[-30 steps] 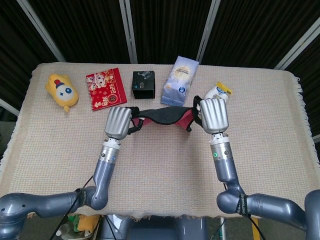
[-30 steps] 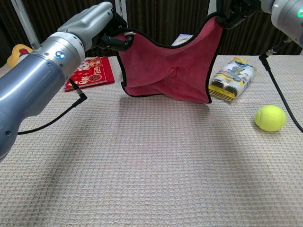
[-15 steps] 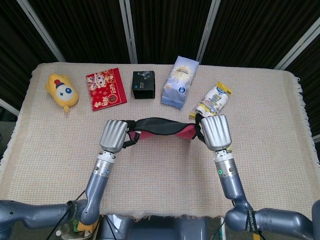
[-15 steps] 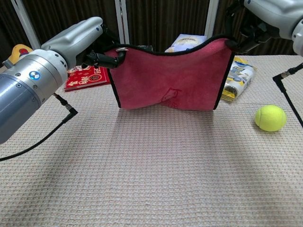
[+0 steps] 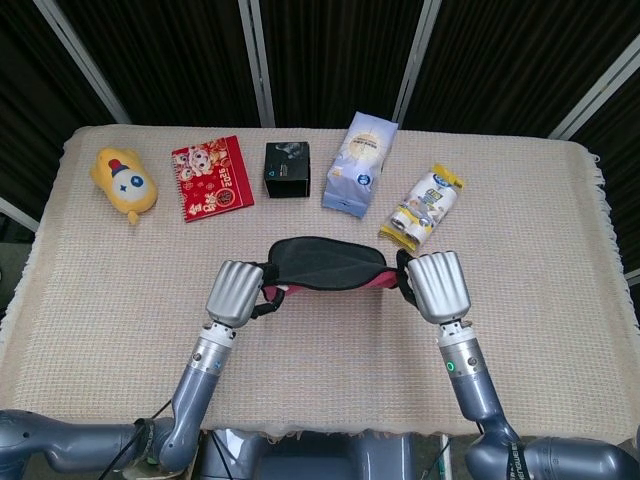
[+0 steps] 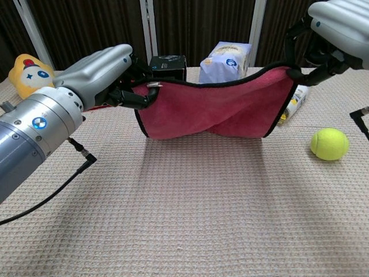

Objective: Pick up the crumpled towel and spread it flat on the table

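A red towel with black trim [image 6: 213,109] hangs stretched between my two hands above the table, its lower edge close to the cloth. From the head view the towel [image 5: 325,265] shows as a dark band with a red strip below. My left hand [image 6: 101,72] pinches its left corner, also seen from above as the left hand [image 5: 237,292]. My right hand [image 6: 337,26] grips the right corner, and in the head view that right hand [image 5: 438,286] sits at the towel's right end. The towel sags in the middle.
Along the back stand a yellow plush toy [image 5: 125,182], a red booklet [image 5: 211,177], a black box [image 5: 287,170], a pale blue bag [image 5: 359,164] and a snack pack [image 5: 424,208]. A tennis ball [image 6: 329,143] lies at right on the woven table cover [image 6: 190,219].
Both hands have pulled the towel toward the robot and lowered it. The towel now hangs lower and wider, covering only the lower parts of the black box and bag in the chest view.
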Available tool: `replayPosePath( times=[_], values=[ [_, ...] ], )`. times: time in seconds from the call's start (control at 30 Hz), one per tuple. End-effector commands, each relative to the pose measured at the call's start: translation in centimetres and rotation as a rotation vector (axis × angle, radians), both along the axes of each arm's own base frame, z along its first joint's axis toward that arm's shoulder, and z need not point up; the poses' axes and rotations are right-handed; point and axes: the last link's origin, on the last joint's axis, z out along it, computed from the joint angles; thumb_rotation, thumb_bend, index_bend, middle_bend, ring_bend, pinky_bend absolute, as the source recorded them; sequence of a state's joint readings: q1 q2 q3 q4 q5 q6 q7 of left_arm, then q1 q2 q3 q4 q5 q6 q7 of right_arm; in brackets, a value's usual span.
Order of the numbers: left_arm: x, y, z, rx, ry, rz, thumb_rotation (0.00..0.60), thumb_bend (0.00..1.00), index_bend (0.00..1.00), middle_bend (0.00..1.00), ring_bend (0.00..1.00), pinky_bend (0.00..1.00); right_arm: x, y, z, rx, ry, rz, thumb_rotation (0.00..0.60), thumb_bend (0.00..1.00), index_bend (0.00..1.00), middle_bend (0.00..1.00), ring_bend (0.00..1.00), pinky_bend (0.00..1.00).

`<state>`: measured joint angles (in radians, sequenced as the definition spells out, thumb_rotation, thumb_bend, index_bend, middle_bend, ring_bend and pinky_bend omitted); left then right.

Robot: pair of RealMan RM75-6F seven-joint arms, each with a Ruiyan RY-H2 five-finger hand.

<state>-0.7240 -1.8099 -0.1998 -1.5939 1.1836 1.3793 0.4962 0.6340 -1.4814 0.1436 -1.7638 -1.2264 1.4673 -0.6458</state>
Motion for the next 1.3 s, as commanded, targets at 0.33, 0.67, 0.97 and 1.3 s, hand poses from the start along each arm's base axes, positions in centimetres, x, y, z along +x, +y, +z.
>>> replayPosePath(
  times=[0.33,0.67,0.97,1.3],
  values=[
    [-0.7,-1.7,-0.4,-0.019,0.007,-0.009,0.600,0.48,0.67,0.68,0.71,0.80,-1.4,2.6,-0.8,0.042,0.036,0.016,0.600,0.62,0.72,1.00,1.00,0.95],
    [-1.4,-3.4,-0.7,-0.040,0.021,-0.022,0.600,0.48,0.67,0.68,0.71,0.80,-2.3,4.5,-1.5,0.069,0.082,0.025,0.600,0.62,0.72,1.00,1.00,0.95],
    [-3.0,-4.4,-1.0,-0.068,0.073,-0.027,0.600,0.48,0.67,0.68,0.71,0.80,-3.3,5.6,-2.1,0.083,0.098,0.013,0.600,0.62,0.72,1.00,1.00,0.95],
    [-4.0,-4.3,-0.9,-0.097,0.146,-0.075,0.600,0.48,0.66,0.67,0.71,0.80,-3.4,6.2,-2.8,0.085,0.117,0.008,0.600,0.62,0.72,1.00,1.00,0.95]
  ],
)
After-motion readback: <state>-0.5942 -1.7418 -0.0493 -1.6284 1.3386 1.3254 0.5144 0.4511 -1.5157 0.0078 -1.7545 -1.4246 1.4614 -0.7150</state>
